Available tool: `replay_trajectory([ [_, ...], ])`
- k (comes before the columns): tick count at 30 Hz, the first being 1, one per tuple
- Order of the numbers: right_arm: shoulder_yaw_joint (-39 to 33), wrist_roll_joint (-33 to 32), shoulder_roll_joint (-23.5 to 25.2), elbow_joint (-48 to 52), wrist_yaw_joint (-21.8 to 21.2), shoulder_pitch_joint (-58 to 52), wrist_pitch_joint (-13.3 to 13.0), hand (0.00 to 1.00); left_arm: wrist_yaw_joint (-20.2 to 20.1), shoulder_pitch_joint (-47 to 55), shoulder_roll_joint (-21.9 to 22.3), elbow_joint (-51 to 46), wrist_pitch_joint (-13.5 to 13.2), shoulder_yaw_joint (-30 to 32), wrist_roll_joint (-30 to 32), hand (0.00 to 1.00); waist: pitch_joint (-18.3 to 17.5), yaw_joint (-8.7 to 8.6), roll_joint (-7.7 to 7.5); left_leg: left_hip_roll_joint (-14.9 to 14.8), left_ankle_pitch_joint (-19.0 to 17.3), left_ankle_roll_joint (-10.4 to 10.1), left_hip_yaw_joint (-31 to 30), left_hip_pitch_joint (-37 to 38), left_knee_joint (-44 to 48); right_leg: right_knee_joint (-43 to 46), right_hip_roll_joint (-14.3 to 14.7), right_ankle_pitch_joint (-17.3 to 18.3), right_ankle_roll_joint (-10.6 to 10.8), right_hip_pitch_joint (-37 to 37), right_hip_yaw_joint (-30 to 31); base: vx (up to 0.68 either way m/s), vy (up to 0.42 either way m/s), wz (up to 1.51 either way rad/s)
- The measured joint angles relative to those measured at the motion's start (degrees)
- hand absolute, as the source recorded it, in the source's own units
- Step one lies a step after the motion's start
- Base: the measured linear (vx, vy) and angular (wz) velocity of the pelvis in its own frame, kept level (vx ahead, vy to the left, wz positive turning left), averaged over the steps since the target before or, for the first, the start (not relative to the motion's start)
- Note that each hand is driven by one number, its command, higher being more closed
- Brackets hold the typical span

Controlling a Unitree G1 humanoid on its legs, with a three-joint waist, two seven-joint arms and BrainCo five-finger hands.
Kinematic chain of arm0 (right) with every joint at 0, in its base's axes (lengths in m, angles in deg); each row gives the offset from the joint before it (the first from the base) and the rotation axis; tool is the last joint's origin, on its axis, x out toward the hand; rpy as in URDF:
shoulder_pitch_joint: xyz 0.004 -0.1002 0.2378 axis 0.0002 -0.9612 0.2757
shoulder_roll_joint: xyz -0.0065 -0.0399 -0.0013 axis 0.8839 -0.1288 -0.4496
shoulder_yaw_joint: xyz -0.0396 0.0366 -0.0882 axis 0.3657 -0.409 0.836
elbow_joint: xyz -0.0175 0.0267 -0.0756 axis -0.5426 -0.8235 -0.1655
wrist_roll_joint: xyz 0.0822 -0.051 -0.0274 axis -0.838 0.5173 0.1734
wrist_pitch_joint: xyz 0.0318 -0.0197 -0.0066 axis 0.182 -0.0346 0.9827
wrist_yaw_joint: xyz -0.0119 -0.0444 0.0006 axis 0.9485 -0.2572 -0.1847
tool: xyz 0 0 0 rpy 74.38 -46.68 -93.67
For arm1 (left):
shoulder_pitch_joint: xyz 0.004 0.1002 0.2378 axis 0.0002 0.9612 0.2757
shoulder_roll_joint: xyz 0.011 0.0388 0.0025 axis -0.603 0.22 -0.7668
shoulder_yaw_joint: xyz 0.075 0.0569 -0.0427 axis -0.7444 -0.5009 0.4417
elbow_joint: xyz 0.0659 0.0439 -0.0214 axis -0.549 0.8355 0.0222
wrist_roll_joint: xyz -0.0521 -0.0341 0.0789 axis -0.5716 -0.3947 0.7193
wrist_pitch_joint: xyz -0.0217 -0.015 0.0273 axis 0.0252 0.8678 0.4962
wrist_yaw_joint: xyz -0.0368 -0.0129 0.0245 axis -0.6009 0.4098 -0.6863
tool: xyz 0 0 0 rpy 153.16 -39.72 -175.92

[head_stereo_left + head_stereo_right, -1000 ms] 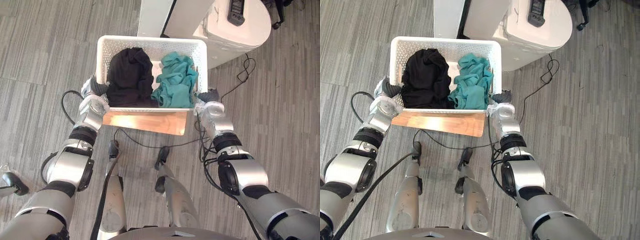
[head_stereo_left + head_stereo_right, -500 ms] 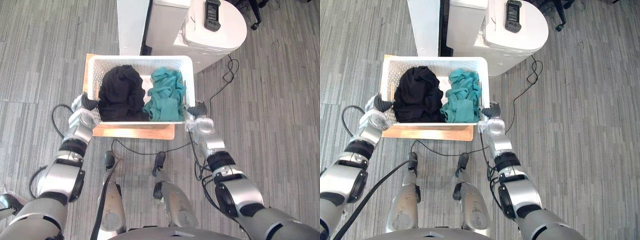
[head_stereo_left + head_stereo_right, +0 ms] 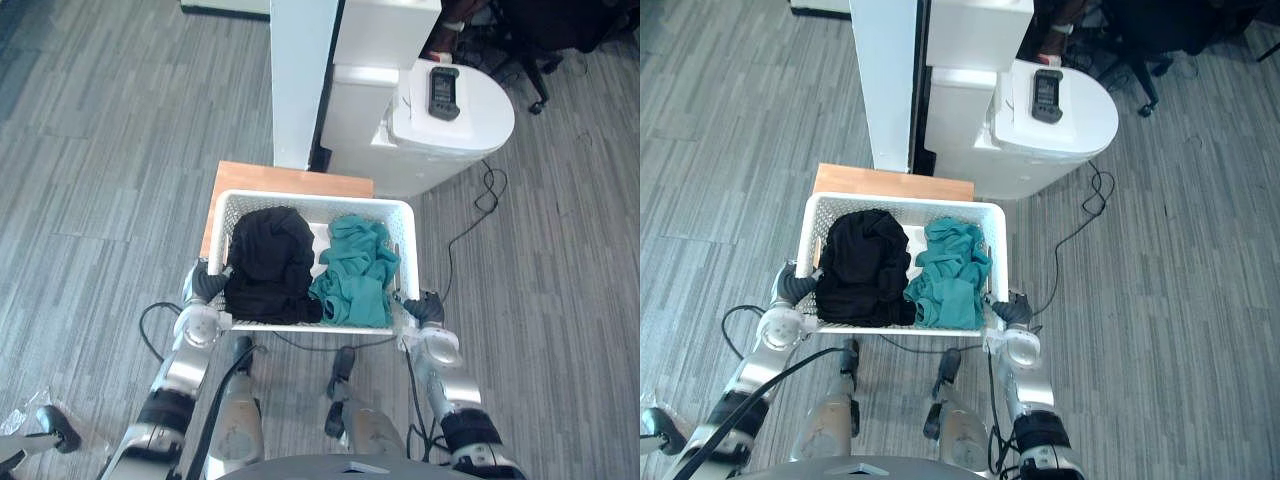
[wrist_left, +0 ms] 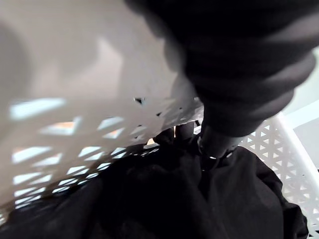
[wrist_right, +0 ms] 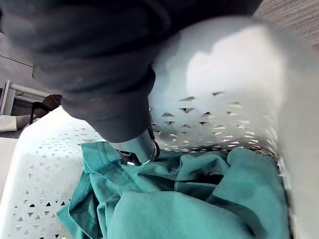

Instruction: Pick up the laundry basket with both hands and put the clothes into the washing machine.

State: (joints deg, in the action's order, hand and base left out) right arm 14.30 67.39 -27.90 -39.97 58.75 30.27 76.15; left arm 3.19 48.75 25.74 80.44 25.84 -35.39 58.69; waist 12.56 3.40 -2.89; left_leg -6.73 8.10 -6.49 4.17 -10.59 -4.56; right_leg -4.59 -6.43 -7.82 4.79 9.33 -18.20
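Observation:
A white perforated laundry basket (image 3: 310,198) hangs between my two hands, lifted off the floor. Inside, a black garment (image 3: 268,262) fills its left half and a teal garment (image 3: 355,270) its right half. My left hand (image 3: 203,285) grips the left side rim, and my right hand (image 3: 424,310) grips the right side rim. In the left wrist view a finger (image 4: 214,144) hooks over the basket wall (image 4: 75,99) above the black garment (image 4: 174,199). In the right wrist view my right hand (image 5: 99,64) curls over the wall (image 5: 219,94) above the teal garment (image 5: 189,199). The white toilet (image 3: 455,130) stands beyond the basket, to the right.
A low wooden stand (image 3: 290,180) sits on the floor just past the basket's far rim. A tall white panel (image 3: 300,80) rises behind it. On the toilet's top lies a black handheld device (image 3: 442,90). A black cable (image 3: 480,215) trails over the floor at the right.
The basket has come up off the wooden stand with both hands still on its rims. The camera has risen, so the toilet and more floor now show.

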Motion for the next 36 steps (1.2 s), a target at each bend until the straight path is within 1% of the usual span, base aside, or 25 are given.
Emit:
replay_trajectory([
  [1, -0.2, 0.0, 0.6, 1.4, -1.2, -1.9, -0.3, 1.0, -0.9, 2.5, 0.0, -2.8, -0.8, 0.9, 0.0, 1.0, -1.9, 0.07, 0.14, 0.0, -0.4, 0.0, 0.0, 0.4, 0.0, 0.0, 0.0, 0.2, 0.2, -0.4, 0.0, 0.08, 0.008, 0.0],
  [2, -0.2, 0.0, 1.0, 2.2, -2.1, -3.5, -1.3, 1.0, -1.4, 4.4, 0.1, -4.8, -1.8, 1.6, 0.0, 1.0, -3.0, 0.2, 0.38, 0.0, -0.7, 0.0, 0.1, 1.2, 0.0, 0.0, 0.0, 0.5, 0.2, -1.2, 0.1, 0.08, 0.01, 0.0],
  [3, -0.3, 0.0, 1.2, 2.6, -2.5, -4.2, -1.6, 1.0, -1.5, 5.0, 0.1, -5.4, -2.3, 1.8, 0.0, 1.0, -3.5, 0.3, 0.49, 0.0, -0.9, -0.1, 0.1, 1.5, 0.0, 0.0, -0.1, 0.6, 0.3, -1.5, 0.1, 0.05, 0.013, -0.01],
  [5, -0.4, 0.0, 2.0, 3.9, -3.8, -6.3, -1.8, 1.0, -2.6, 7.5, 0.6, -8.1, -3.0, 3.3, 0.0, 1.0, -5.9, 0.44, 0.8, 0.1, -1.3, -0.1, 0.1, 1.8, -0.3, 0.0, -0.2, 1.3, 0.1, -1.8, -0.1, 0.0, 0.0, 0.0],
  [8, -0.5, 0.0, 2.8, 3.9, -4.7, -7.9, -2.2, 1.0, -3.4, 10.6, 2.1, -11.4, -3.4, 4.9, 1.4, 1.0, -6.5, 0.16, 1.11, 0.1, -1.5, 0.1, 0.1, 2.8, -0.4, 0.0, -0.2, 1.6, 0.1, -2.8, -0.6, 0.01, 0.002, 0.02],
  [9, -0.4, 0.0, 2.9, 3.9, -5.6, -9.4, -2.2, 1.0, -4.0, 11.8, 2.8, -11.9, -3.6, 5.5, 1.7, 1.0, -6.8, 0.04, 1.38, 0.1, -1.5, 0.2, -0.2, 3.6, -0.4, 0.0, -0.3, 1.9, 0.3, -3.9, -1.1, 0.03, 0.005, 0.11],
  [10, -0.4, 0.1, 3.3, 3.9, -5.9, -10.9, -2.2, 1.0, -4.4, 13.1, 3.2, -11.9, -3.6, 5.5, 2.0, 1.0, -7.9, -0.09, 1.61, 0.2, -1.6, 0.3, -0.4, 3.8, -0.4, 0.0, -0.3, 2.3, 0.2, -4.2, -1.3, 0.03, 0.005, 0.12],
  [12, -0.5, 0.2, 3.9, 3.9, -6.8, -13.0, -2.1, 1.0, -5.1, 15.4, 3.7, -11.9, -3.7, 5.7, 2.8, 1.0, -9.1, -0.18, 1.93, 0.2, -1.7, 0.1, -0.5, 4.7, -0.4, 0.0, -0.3, 2.5, 0.2, -5.1, -1.4, 0.06, 0.004, 0.03],
  [15, -0.5, 0.5, 4.0, 3.9, -7.6, -14.7, -1.9, 1.0, -5.9, 17.3, 4.7, -12.0, -3.7, 6.2, 3.2, 1.0, -10.2, -0.26, 2.03, 0.2, -1.9, 0.0, -0.4, 5.4, -0.4, 0.0, -0.3, 2.6, 0.3, -5.7, -1.4, 0.03, 0.0, -0.01],
  [16, -0.7, 0.5, 4.2, 3.9, -7.8, -15.7, -1.8, 1.0, -6.4, 18.2, 5.7, -12.0, -3.7, 6.6, 3.3, 1.0, -10.7, -0.37, 2.04, 0.2, -2.0, -0.1, -0.4, 5.8, -0.4, 0.0, -0.3, 2.5, 0.4, -6.2, -1.4, 0.04, -0.001, 0.0],
  [19, -2.1, 0.5, 5.1, 4.0, -8.2, -17.0, -1.2, 1.0, -7.4, 19.7, 6.3, -12.0, -3.7, 6.6, 3.4, 1.0, -11.1, -0.64, 2.03, 0.1, -2.2, -0.1, -0.4, 7.1, -0.4, 0.0, -0.3, 2.7, 0.5, -7.5, -1.4, 0.0, 0.0, 0.0],
  [20, -2.2, 0.5, 5.2, 4.2, -8.2, -17.9, -1.0, 1.0, -7.8, 20.3, 6.8, -12.0, -3.7, 6.6, 3.5, 1.0, -11.9, -0.64, 2.02, 0.1, -2.2, -0.1, -0.4, 7.2, -0.4, 0.0, -0.2, 2.7, 0.4, -7.6, -1.4, 0.0, 0.0, 0.0],
  [23, -2.8, 0.5, 5.2, 6.1, -8.2, -19.7, -0.8, 1.0, -8.1, 21.5, 7.6, -12.0, -3.7, 6.6, 3.5, 1.0, -12.3, -0.94, 2.27, 0.0, -2.5, -0.5, -0.6, 8.2, -0.4, 0.0, -0.1, 3.1, 0.1, -8.7, -1.4, -0.01, -0.003, 0.01],
  [25, -2.8, 0.5, 5.2, 6.3, -8.2, -20.2, -0.7, 1.0, -8.2, 22.3, 8.0, -11.9, -3.8, 6.6, 3.5, 1.0, -12.5, -1.12, 2.31, -0.3, -2.8, -0.3, -0.7, 8.7, -0.3, 0.0, 0.2, 3.5, 0.5, -9.6, -1.4, -0.05, -0.031, 0.02],
  [27, -3.1, 0.5, 5.2, 6.4, -8.2, -20.1, -0.7, 1.0, -8.5, 22.4, 8.0, -11.6, -3.9, 6.6, 3.5, 1.0, -12.7, -1.12, 2.38, -0.7, -2.8, -0.3, -0.8, 8.6, 0.1, 0.0, 0.6, 3.6, 0.3, -9.8, -1.2, -0.05, -0.033, 0.04],
  [28, -3.6, 0.5, 5.2, 6.4, -8.2, -20.0, -0.7, 1.0, -8.9, 22.1, 8.0, -11.2, -4.2, 6.5, 3.5, 1.0, -12.5, -1.13, 2.39, -0.9, -4.0, -0.4, -1.4, 6.9, 3.3, 0.6, 0.6, 3.9, 0.0, -9.6, -1.3, -0.04, -0.017, 0.11],
  [29, -4.1, 0.4, 5.0, 6.4, -8.2, -19.7, -0.7, 1.0, -9.2, 21.4, 8.1, -10.0, -4.6, 6.4, 3.5, 1.0, -12.1, -1.07, 2.81, -1.4, -6.2, -0.5, -2.3, 4.7, 9.2, 1.6, 0.9, 4.2, -0.2, -9.4, -1.4, -0.04, -0.02, 0.13],
  [30, -4.2, 0.4, 4.7, 6.4, -8.2, -19.5, -0.7, 1.0, -9.2, 21.1, 8.2, -9.1, -4.6, 6.3, 3.5, 1.0, -11.8, -1.07, 3.34, -1.7, -7.5, -0.7, -2.8, 3.4, 12.3, 2.3, 1.3, 4.4, -0.3, -9.4, -1.5, -0.06, -0.03, 0.07],
  [31, -4.2, 0.5, 3.7, 6.4, -8.1, -18.8, -0.6, 1.0, -9.2, 20.8, 8.4, -8.0, -4.6, 6.1, 3.4, 1.0, -11.0, -1.05, 4.62, -2.6, -9.4, -1.1, -4.3, 1.7, 16.9, 4.5, 2.0, 5.0, -1.2, -9.1, -1.5, -0.07, -0.03, 0.06],
  [32, -4.2, 0.5, 3.4, 6.4, -7.9, -18.1, -0.6, 1.0, -9.2, 20.5, 8.3, -7.2, -4.6, 6.1, 3.3, 1.0, -10.6, -1.1, 5.14, -3.1, -9.5, -1.4, -5.0, 1.5, 17.4, 6.2, 2.2, 5.7, -1.8, -8.6, -1.5, -0.11, -0.037, 0.04],
  [33, -4.2, 0.5, 3.6, 6.3, -7.9, -17.3, -0.6, 1.0, -9.2, 20.3, 8.1, -6.7, -4.6, 6.3, 3.3, 1.0, -10.5, -1.25, 5.13, -3.2, -9.5, -1.9, -5.4, 1.5, 17.6, 7.2, 1.7, 6.3, -2.4, -7.6, -1.5, -0.14, 0.008, -0.08],
  [34, -4.3, 0.5, 3.1, 6.3, -7.9, -16.3, -0.7, 1.0, -9.2, 20.0, 8.2, -6.6, -4.6, 6.4, 3.2, 1.0, -10.0, -0.86, 5.07, -3.4, -12.2, -1.9, -6.4, 0.0, 23.8, 8.3, 1.4, 6.6, -2.8, -6.7, -1.5, -0.18, 0.032, -0.41],
  [35, -4.2, 0.4, 2.3, 6.4, -7.9, -15.4, -0.7, 1.0, -9.2, 20.2, 8.7, -6.2, -4.6, 6.4, 3.1, 1.0, -9.7, -0.08, 5.36, -3.4, -17.8, -1.1, -7.4, -2.3, 36.8, 9.4, 1.6, 6.4, -3.1, -6.4, -0.8, -0.19, 0.077, -0.59],
  [36, -4.2, 0.4, 1.9, 7.0, -7.9, -15.5, -0.7, 1.0, -9.2, 20.2, 8.7, -5.5, -4.6, 6.1, 2.8, 1.0, -9.8, -0.39, 6.52, -3.9, -20.4, -0.9, -7.3, -1.2, 42.4, 9.5, 2.5, 6.5, -2.6, -7.0, 0.1, -0.14, 0.065, -0.5],
])
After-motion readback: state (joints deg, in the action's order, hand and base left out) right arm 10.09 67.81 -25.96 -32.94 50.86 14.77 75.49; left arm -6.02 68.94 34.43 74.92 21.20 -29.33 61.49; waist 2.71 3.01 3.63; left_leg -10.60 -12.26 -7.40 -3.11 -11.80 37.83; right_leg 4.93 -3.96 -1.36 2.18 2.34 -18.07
